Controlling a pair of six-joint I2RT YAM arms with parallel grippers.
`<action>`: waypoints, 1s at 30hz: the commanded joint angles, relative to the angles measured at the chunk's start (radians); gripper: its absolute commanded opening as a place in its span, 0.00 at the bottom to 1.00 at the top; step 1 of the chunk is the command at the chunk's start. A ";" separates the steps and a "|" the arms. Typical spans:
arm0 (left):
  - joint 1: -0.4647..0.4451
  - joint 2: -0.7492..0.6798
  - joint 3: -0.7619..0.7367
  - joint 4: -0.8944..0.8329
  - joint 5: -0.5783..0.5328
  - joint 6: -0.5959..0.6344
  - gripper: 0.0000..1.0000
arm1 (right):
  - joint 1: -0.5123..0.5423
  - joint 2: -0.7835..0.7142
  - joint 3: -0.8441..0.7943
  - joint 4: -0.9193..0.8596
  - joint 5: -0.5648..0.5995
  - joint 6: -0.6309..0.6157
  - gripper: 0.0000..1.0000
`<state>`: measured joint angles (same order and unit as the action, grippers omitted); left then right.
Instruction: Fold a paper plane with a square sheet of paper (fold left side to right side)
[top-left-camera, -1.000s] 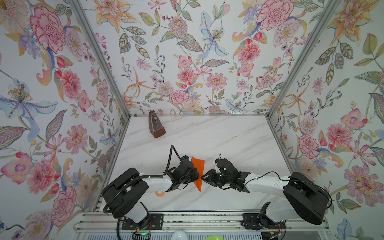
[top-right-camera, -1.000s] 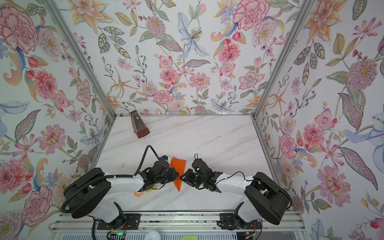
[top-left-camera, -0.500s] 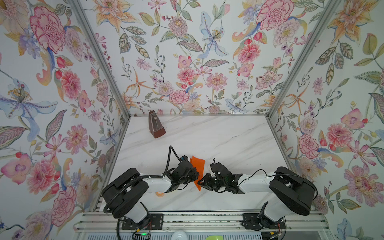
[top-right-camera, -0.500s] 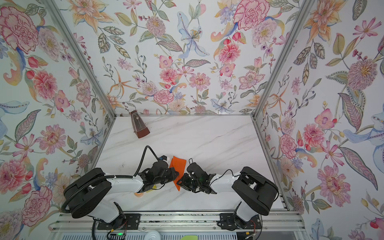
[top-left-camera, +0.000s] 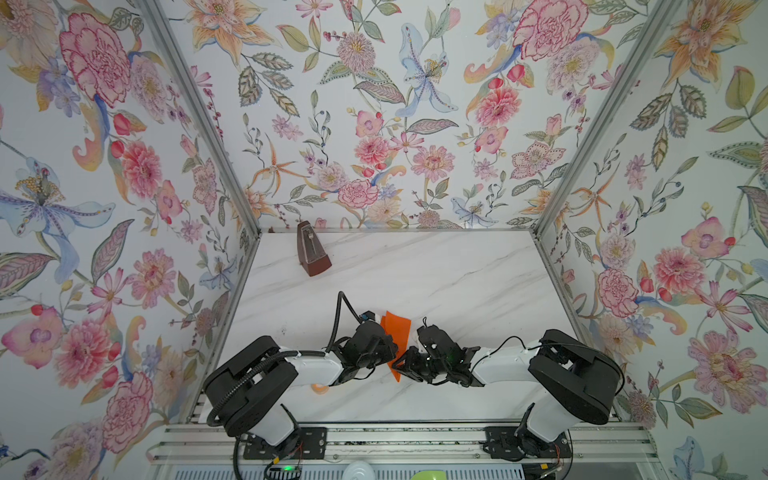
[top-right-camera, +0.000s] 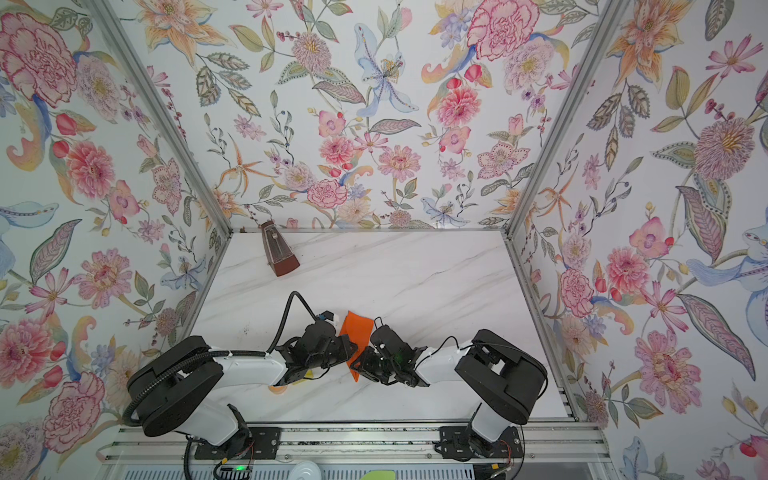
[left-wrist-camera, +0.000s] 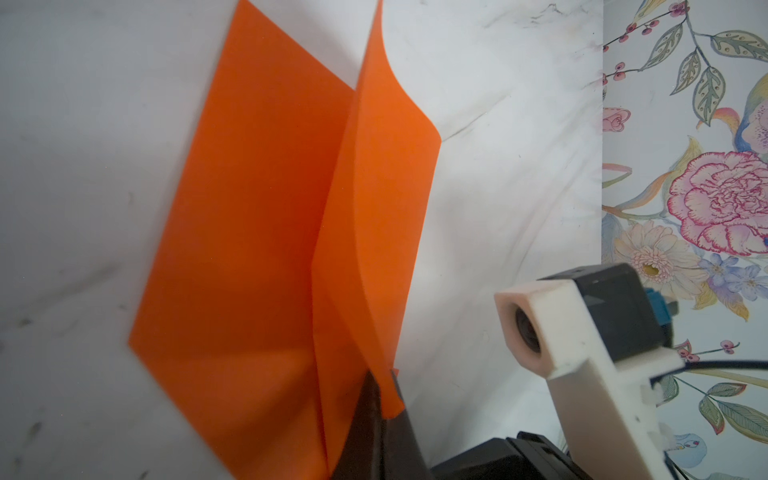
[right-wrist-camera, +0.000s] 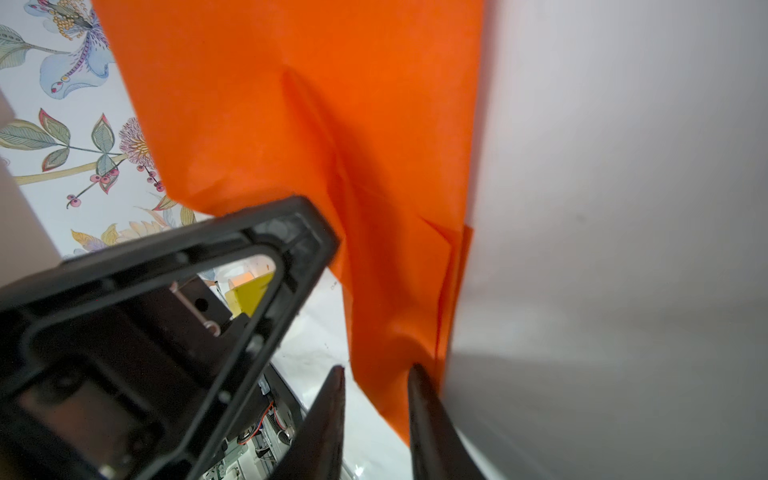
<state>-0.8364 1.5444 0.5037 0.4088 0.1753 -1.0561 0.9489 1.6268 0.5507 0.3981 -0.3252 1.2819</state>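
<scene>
Floral-papered walls close in a white marble table (top-left-camera: 457, 282), and your two arms meet at its near middle. The square sheet of paper (top-left-camera: 397, 332) lies there between them. In the left wrist view one half of it (left-wrist-camera: 249, 249) rests flat on the marble and the other half stands up as a curling flap along a centre crease.

Over the last second your right arm has drawn inward, and the right gripper (right-wrist-camera: 376, 374) has slid from beside the sheet to its near corner. Its jaws are slightly parted around that corner: one finger (right-wrist-camera: 419, 395) touches the paper, and there is a gap beside the other, so it has no pinch yet. The left gripper (left-wrist-camera: 380, 380) stays clamped on the flap's near edge. The sheet itself has barely shifted.

The left-to-right fold looks half done, with the flap lifted but not laid over.

A brown metronome (top-left-camera: 311, 253) stands at the back left. A small orange tape ring (top-left-camera: 319, 388) sits beside your left arm, and a yellow block (right-wrist-camera: 249, 293) shows in the right wrist view. No brand, label or writing is readable.
</scene>
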 joint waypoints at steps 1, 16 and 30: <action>0.009 -0.015 0.003 -0.022 -0.024 0.012 0.00 | 0.010 0.028 0.002 -0.041 0.011 -0.001 0.24; 0.014 0.050 0.151 -0.218 -0.051 0.152 0.00 | 0.008 0.020 -0.006 -0.091 0.020 -0.016 0.21; 0.015 0.057 0.201 -0.325 -0.086 0.226 0.04 | -0.032 0.011 -0.062 -0.086 -0.037 -0.058 0.00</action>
<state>-0.8360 1.6009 0.6708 0.1455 0.1459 -0.8810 0.9291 1.6291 0.5316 0.3882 -0.3412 1.2564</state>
